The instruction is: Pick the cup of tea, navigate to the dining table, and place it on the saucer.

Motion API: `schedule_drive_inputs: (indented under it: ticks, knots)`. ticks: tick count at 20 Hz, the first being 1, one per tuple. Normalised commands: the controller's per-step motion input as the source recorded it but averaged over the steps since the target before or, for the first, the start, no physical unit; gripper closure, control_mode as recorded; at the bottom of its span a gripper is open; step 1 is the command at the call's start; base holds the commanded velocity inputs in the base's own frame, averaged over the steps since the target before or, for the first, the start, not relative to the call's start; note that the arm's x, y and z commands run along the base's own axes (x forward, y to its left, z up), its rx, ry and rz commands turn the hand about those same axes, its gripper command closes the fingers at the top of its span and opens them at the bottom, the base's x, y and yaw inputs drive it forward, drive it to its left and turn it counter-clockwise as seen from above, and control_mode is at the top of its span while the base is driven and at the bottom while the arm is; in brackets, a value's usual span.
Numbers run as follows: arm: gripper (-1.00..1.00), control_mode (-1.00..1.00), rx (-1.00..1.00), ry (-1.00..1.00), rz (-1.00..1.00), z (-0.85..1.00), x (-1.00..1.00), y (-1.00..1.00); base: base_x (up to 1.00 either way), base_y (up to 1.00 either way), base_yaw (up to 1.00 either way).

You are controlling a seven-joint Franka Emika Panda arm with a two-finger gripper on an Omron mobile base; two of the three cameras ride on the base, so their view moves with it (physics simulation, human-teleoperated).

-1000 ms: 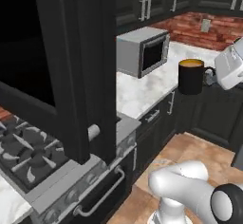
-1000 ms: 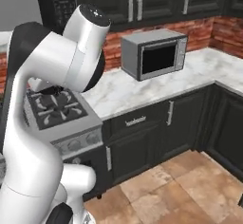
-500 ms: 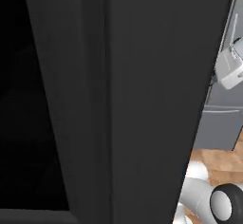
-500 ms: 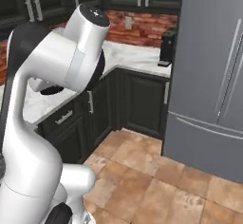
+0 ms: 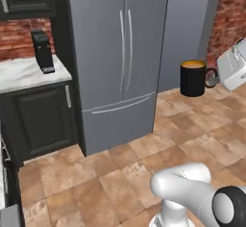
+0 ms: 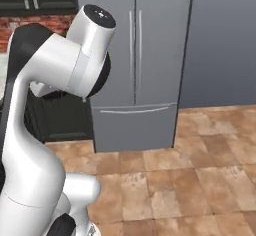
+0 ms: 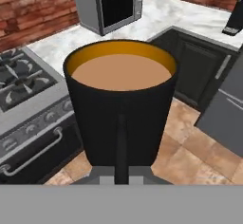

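Black cup (image 5: pixel 193 78), full of orange-brown tea, hangs upright in the air before the grey fridge (image 5: pixel 117 57), above the tiled floor (image 5: pixel 120 173). The pincer (image 5: pixel 217 78) pinches its handle from the right. From the hand, a stove (image 7: pixel 23 90), microwave (image 7: pixel 111 4) and marble counter (image 7: pixel 185 19) lie beyond it.

Our arm (image 6: pixel 60 75) is built of smooth, glossy white rounded shells, fat tubular segments joined at bulging elbows. One joint ends in a dark, flat circular cap (image 6: pixel 99 14), and a black band shows behind the shoulder shell. In the left base view our white link (image 5: pixel 185 185) carries a dark round joint disc (image 5: pixel 229 207), and our hand housing (image 5: pixel 233 67) is a pale boxy block.
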Motion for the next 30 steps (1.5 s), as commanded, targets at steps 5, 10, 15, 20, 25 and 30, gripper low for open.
schedule_drive_inputs:
  ticks: [5, 10, 15, 20, 25, 30]
  knots:
    - [1.00, 1.00, 0.00, 0.00, 0.00, 0.00, 0.00, 0.00, 0.09, -0.09, -0.81]
    - [1.00, 1.00, 0.00, 0.00, 0.00, 0.00, 0.00, 0.00, 0.12, -0.13, -0.79]
    - [1.00, 1.00, 0.00, 0.00, 0.00, 0.00, 0.00, 0.00, 0.23, -0.15, -0.75]
    - [1.00, 1.00, 0.00, 0.00, 0.00, 0.00, 0.00, 0.00, 0.46, -0.15, -0.67]
    - [1.00, 1.00, 0.00, 0.00, 0.00, 0.00, 0.00, 0.00, 0.78, -0.09, -0.56]
    - [1.00, 1.00, 0.00, 0.00, 0.00, 0.00, 0.00, 0.00, 0.74, -0.34, -0.44]
